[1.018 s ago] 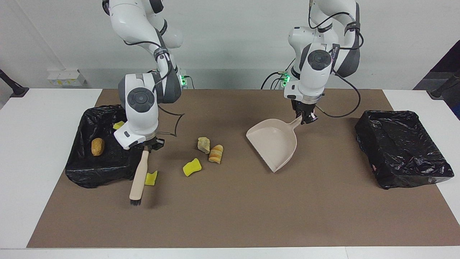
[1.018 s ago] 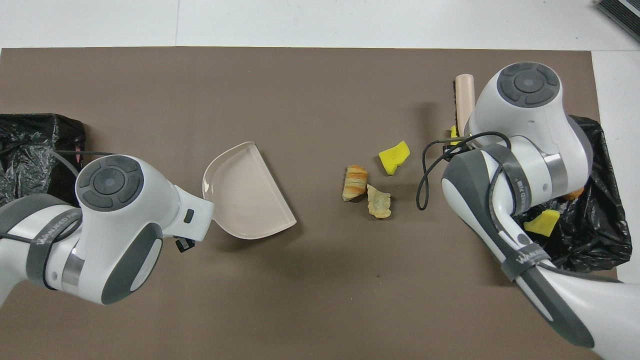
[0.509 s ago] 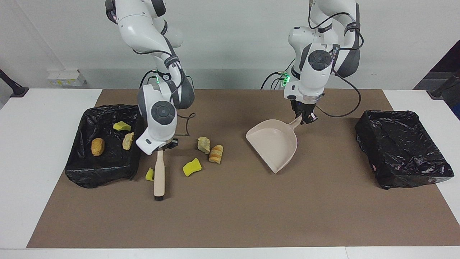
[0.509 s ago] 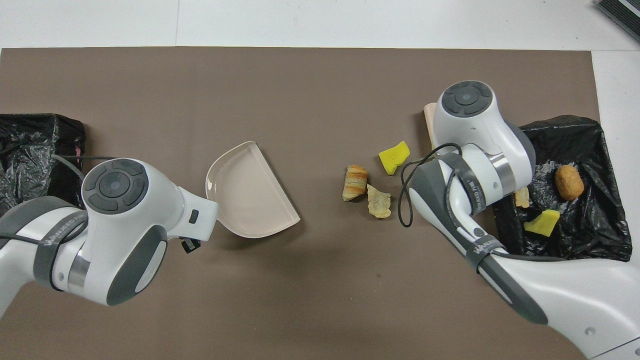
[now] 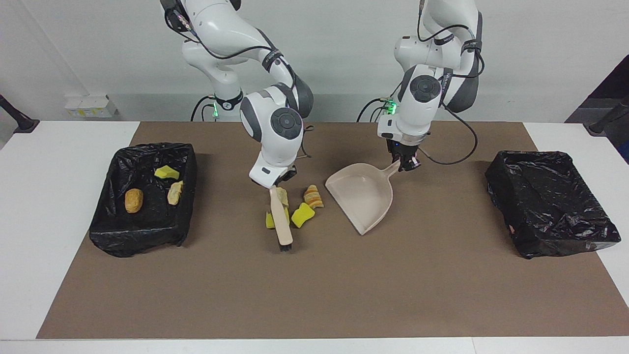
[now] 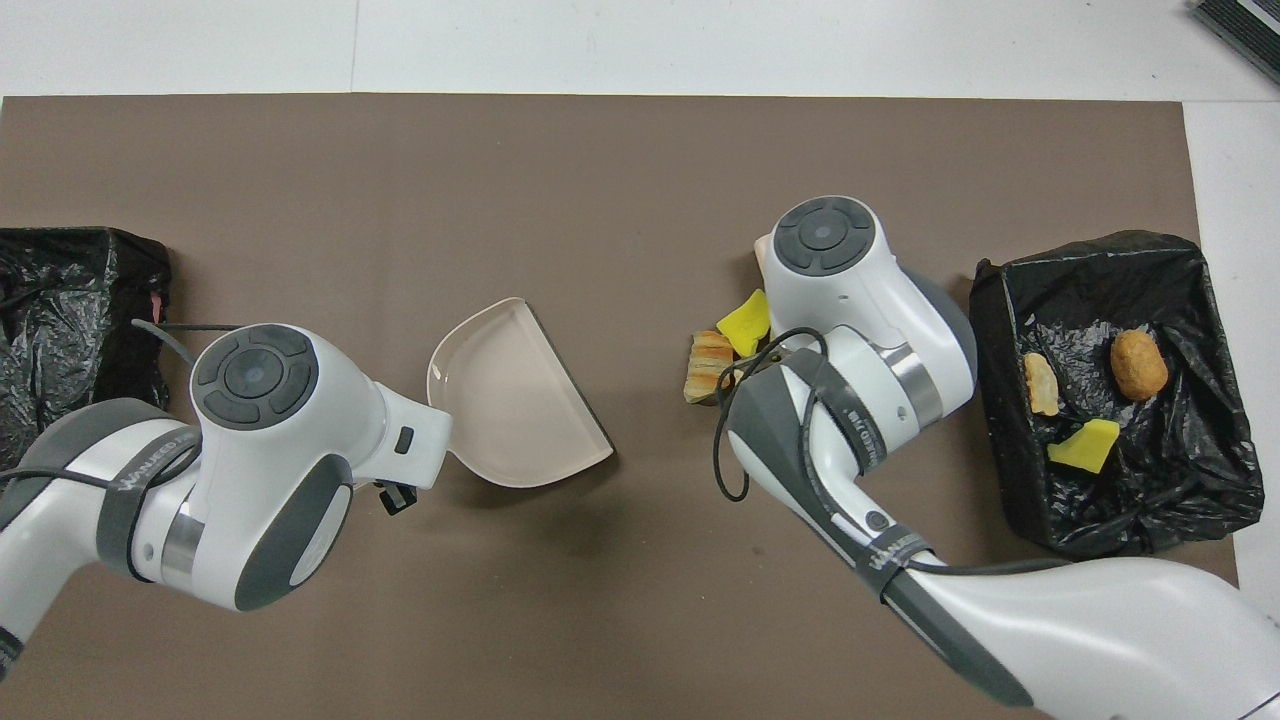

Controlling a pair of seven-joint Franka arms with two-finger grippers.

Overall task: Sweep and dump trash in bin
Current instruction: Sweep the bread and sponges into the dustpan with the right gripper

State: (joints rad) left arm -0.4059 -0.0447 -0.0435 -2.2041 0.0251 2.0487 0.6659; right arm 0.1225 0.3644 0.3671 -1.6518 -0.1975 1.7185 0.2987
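Observation:
My right gripper (image 5: 281, 178) is shut on the handle of a beige brush (image 5: 281, 221), whose bristles touch the brown mat. Bunched against the brush are trash scraps: a tan chunk (image 5: 281, 194), a green-and-yellow sponge (image 5: 269, 220), a yellow sponge (image 5: 303, 215) (image 6: 745, 325) and a striped bread piece (image 5: 312, 195) (image 6: 708, 365). Beside them, toward the left arm's end, a beige dustpan (image 5: 363, 194) (image 6: 510, 400) faces the scraps. My left gripper (image 5: 403, 164) is shut on its handle. In the overhead view both grippers are hidden under their wrists.
A black-lined bin (image 5: 132, 236) (image 6: 1150, 500) at the right arm's end holds a yellow chunk (image 5: 167, 172), a tan piece (image 5: 174, 191) and a brown bread piece (image 5: 133, 200). A second black-lined bin (image 5: 565, 236) (image 6: 50, 330) sits at the left arm's end.
My right gripper has swept the brush from beside the bin toward the dustpan, pushing the scraps together. The left gripper has shifted the dustpan slightly toward them.

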